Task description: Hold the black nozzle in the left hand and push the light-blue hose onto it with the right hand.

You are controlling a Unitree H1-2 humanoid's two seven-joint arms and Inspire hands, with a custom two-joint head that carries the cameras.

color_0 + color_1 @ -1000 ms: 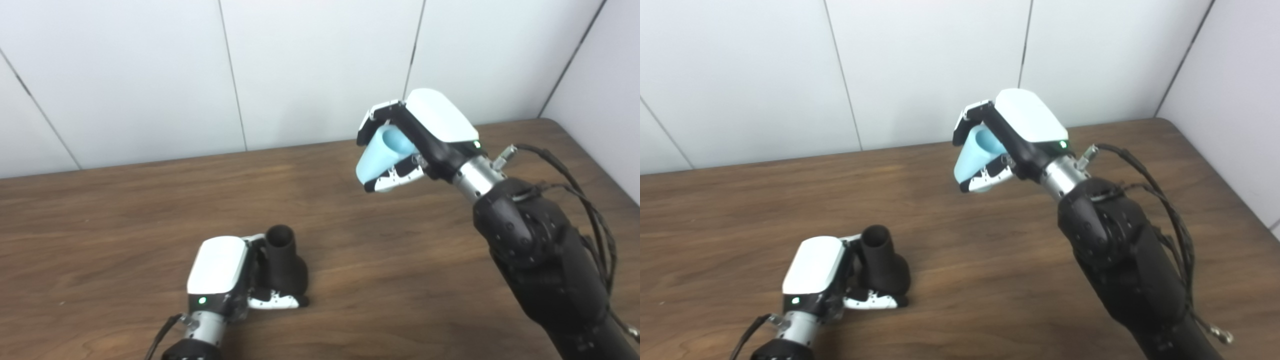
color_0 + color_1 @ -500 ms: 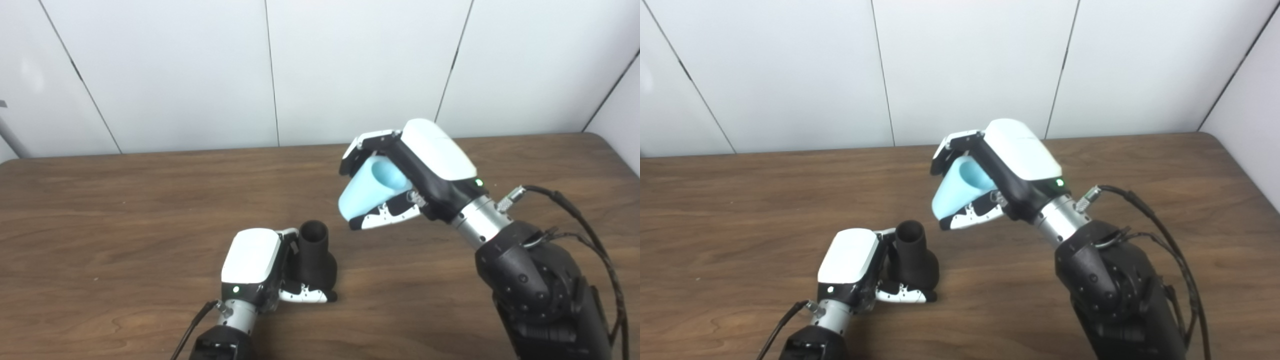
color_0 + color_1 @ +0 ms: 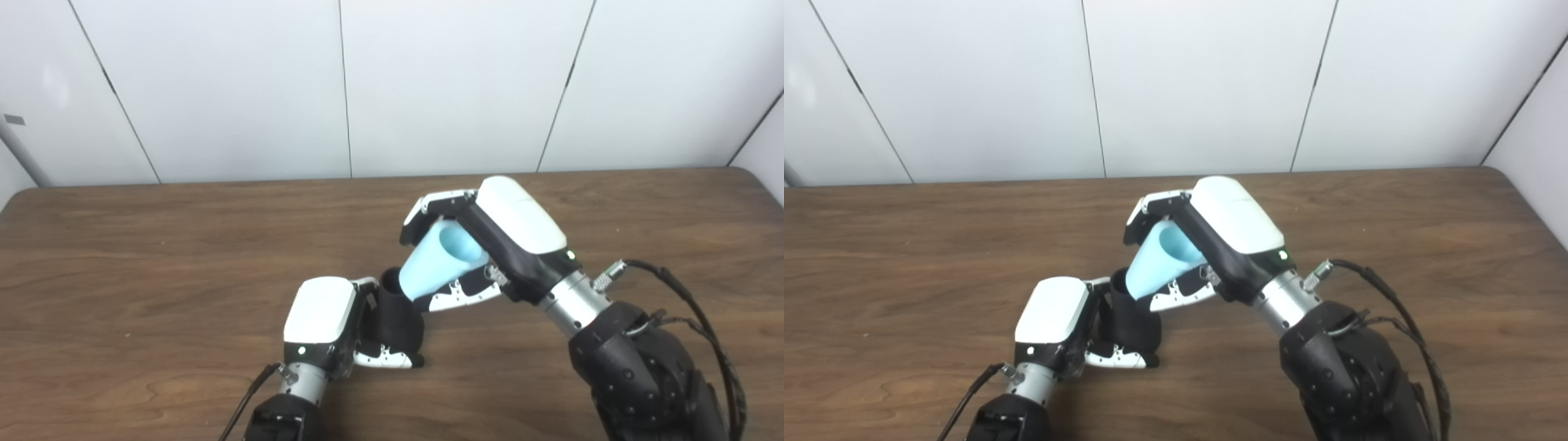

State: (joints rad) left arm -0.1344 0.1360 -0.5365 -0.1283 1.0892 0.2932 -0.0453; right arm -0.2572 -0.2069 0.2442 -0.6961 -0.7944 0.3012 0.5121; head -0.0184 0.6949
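Note:
The black nozzle (image 3: pixel 398 318) stands upright on the wooden table (image 3: pixel 153 257), its narrow neck pointing up. My left hand (image 3: pixel 321 318) is shut on its wide lower part, thumb across the front. The light-blue hose (image 3: pixel 435 260), a short tapered tube, is tilted with its lower end right at the nozzle's mouth. My right hand (image 3: pixel 490 245) is shut on the hose from above and the right. In the right eye view the hose (image 3: pixel 1157 260) covers the rim of the nozzle (image 3: pixel 1130 321); whether it is over the neck or just in front I cannot tell.
White wall panels (image 3: pixel 429 86) rise behind the table's far edge. A black cable (image 3: pixel 692 306) loops off my right forearm. Bare wood lies to the left and to the far right of the hands.
My right hand has come to the left with the hose, from off to the right of the nozzle to its mouth. The left hand still holds the nozzle. The camera has also shifted.

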